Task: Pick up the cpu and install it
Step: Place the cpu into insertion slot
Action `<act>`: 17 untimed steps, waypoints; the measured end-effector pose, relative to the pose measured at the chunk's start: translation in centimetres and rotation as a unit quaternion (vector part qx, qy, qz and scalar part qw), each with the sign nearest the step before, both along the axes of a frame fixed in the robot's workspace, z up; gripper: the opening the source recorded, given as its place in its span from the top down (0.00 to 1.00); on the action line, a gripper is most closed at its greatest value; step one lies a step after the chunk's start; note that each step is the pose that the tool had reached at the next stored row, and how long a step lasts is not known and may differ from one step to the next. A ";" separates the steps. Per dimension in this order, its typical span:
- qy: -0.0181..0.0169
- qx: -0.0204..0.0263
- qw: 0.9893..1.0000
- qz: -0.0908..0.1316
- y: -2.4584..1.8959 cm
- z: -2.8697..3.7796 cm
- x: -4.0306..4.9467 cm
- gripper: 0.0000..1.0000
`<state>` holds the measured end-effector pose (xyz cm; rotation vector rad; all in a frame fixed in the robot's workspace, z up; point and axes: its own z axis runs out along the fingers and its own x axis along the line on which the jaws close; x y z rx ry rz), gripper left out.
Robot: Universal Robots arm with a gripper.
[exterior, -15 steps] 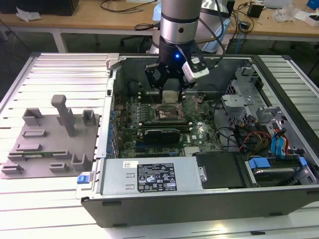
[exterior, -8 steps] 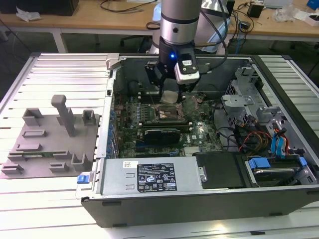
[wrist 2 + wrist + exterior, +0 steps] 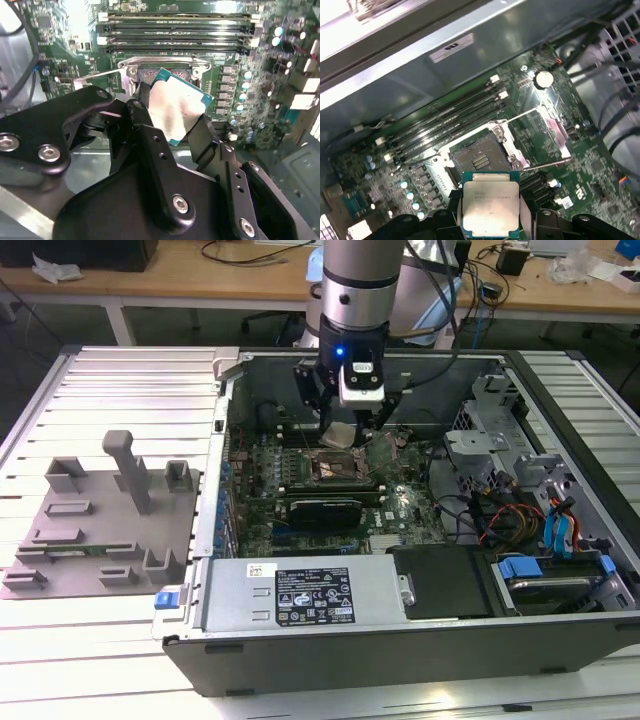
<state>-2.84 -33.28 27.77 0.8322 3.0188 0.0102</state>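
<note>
My fingers are about half open, gripping the cpu, one black pad on each of two opposite edges, with its pale metal top showing between them. In the first wrist view the cpu faces the camera squarely, green border around the silver lid, and a finger sits dark on either side of it.

The gripper hangs just above the socket, near the middle of the motherboard. From the exterior view the chip looks tilted rather than level, and I read it as held clear of the socket, not seated in it. In the first wrist view the socket lies open, its contact field bare, its metal load frame swung back to one side and a thin lever lying beside it. Rows of memory slots run along the socket's far side.

Above the gripper the wrist points straight down, a small blue light glowing on it. The arm stands near vertical and reaches down into the open computer case.

On the exterior view's left, well apart from the case, the grey fixture plate with its upright posts lies on the slatted table.
</note>
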 end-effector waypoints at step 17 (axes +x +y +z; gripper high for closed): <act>0.000 0.000 0.980 -0.200 0.00 -0.19 0.00 0.45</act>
